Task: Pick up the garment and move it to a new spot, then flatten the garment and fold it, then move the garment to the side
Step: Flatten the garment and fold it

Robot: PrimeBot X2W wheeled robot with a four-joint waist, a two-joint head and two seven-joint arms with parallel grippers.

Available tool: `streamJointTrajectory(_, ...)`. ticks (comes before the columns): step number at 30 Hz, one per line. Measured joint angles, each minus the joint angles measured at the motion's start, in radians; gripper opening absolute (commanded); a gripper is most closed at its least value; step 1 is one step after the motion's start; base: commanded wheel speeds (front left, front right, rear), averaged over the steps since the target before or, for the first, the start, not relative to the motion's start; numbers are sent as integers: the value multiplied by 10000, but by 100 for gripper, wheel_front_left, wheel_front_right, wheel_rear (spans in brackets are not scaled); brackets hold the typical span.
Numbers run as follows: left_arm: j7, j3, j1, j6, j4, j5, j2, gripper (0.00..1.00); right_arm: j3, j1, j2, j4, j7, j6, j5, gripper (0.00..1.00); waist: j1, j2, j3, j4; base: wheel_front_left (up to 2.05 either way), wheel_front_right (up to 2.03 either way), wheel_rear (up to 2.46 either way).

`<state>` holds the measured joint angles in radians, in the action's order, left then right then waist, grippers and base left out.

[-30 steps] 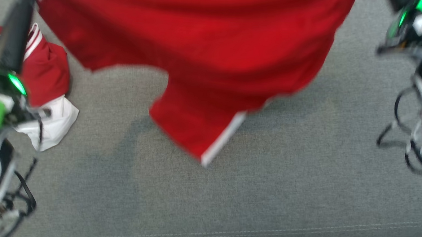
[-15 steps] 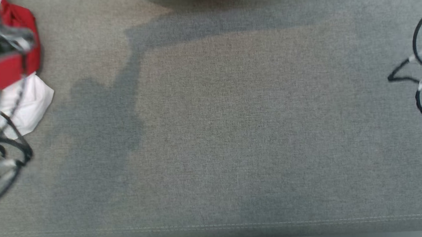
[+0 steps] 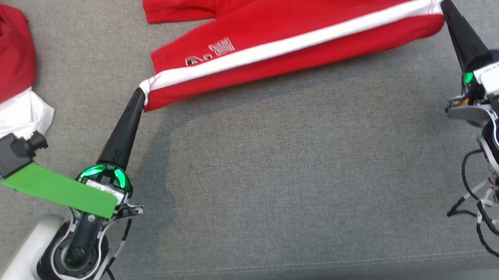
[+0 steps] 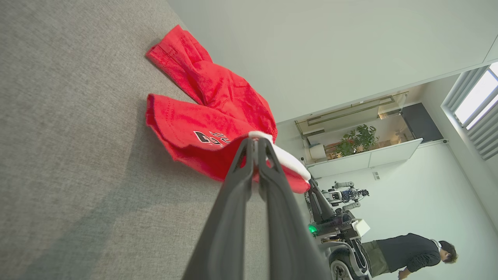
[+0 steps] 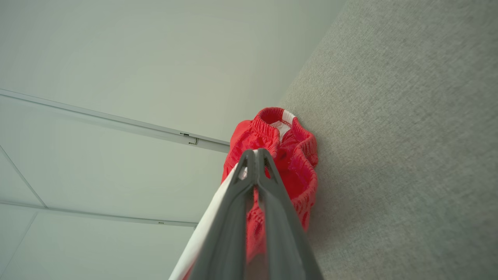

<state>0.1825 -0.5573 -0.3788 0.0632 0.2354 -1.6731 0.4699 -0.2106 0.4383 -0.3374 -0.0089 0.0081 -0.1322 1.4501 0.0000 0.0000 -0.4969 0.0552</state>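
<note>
Red shorts (image 3: 278,32) stretched across the grey fabric surface (image 3: 277,177).
Left gripper (image 3: 141,92) clamps the leg hem and right gripper (image 3: 442,2) the waistband, both closed on cloth, pulling the striped side flat.

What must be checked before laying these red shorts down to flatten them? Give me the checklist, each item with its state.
1. Left gripper shut on the hem corner of the red shorts: ok.
2. Right gripper shut on the waistband end: ok.
3. White side stripe stretched straight between the two grips: ok.
4. Far leg lying flat: not ok, it looks bunched in the left wrist view.
5. Other red and white garment apart from the shorts: ok.
6. Near edge resting on the grey cushion: not ok, it is held up; a shadow lies under it.
</note>
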Motion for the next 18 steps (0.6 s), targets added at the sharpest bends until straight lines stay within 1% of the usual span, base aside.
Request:
streamJointTrajectory(2, 50, 4, 154, 81, 12, -2, -15, 0, 163, -403, -21, -96, -77, 2, 142, 0, 0, 0, 181, -23, 0, 0, 0)
streamJointTrajectory(4, 130, 6, 391, 173, 58, -2, -15, 0, 253, -1064, -27, -211, -111, 94, 278, 0, 0, 0, 466, -49, 0, 0, 0)
streamJointTrajectory(7, 136, -8, 774, 215, 92, 4, 0, 0, 265, -1861, -27, -290, -117, 107, 387, 0, 0, 0, 764, -72, 0, 0, 0)
streamJointTrajectory(9, 198, -38, 1069, 249, 184, 29, 40, 0, 263, -2367, -27, -401, -117, 205, 435, 0, 0, 0, 967, -87, 0, 0, 0)
streamJointTrajectory(12, 228, -79, 1514, 255, 374, 29, 121, 0, 280, -2972, -23, -604, -134, 207, 608, 0, 0, 0, 1265, -112, 0, 0, 0)
streamJointTrajectory(15, 291, -161, 1913, 259, 510, 31, 167, 0, 380, -3588, -42, -882, -178, 313, 660, 0, 0, 0, 1543, -133, 0, 0, 0)
streamJointTrajectory(18, 360, -146, 2343, 290, 619, 54, 198, 0, 378, -4102, -205, -1277, -176, 546, 656, 0, 0, 0, 1790, -145, 0, 0, 0)
